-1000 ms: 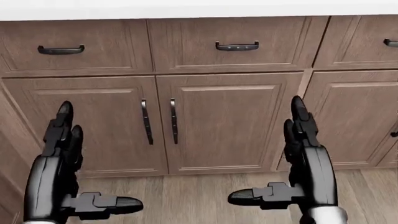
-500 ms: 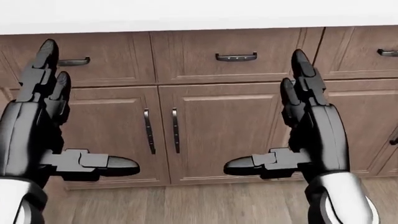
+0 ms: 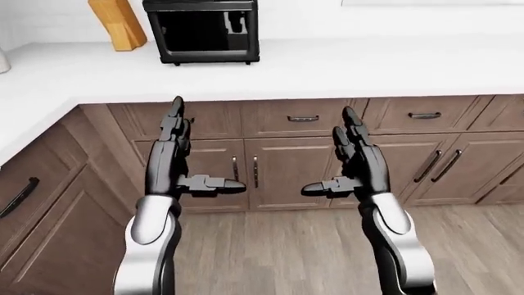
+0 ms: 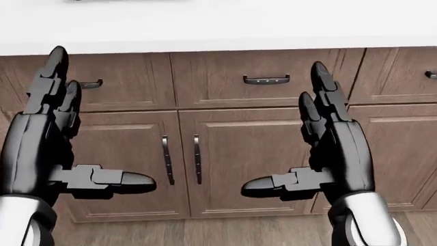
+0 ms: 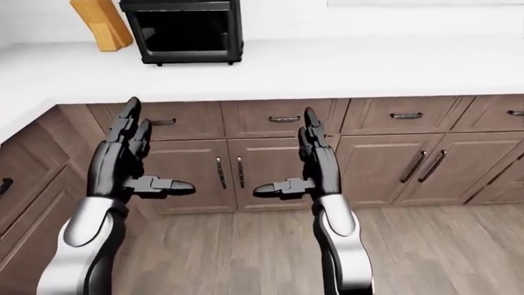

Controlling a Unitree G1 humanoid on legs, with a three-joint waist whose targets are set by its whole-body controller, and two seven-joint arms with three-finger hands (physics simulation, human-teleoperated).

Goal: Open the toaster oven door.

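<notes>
A: Where was the black box-shaped toaster oven (image 3: 201, 31)?

B: On the white countertop (image 3: 344, 64), top left of the left-eye view, well above and beyond both sets of fingertips. Dark glass door looked upright; no hand near it.

A: Finger state?

B: Left black three-finger hand (image 3: 174, 153) was released, fingers straight up, thumb jutting sideways toward the other hand. Right black three-finger hand (image 3: 356, 161) mirrored it, spread and grasping nothing. Both hung apart from the brown wood cabinet doors (image 4: 239, 159) beyond the fingers.

A: Anything else up there?

B: A tan wooden knife block (image 3: 117, 23) just left of the oven, tilted.
</notes>
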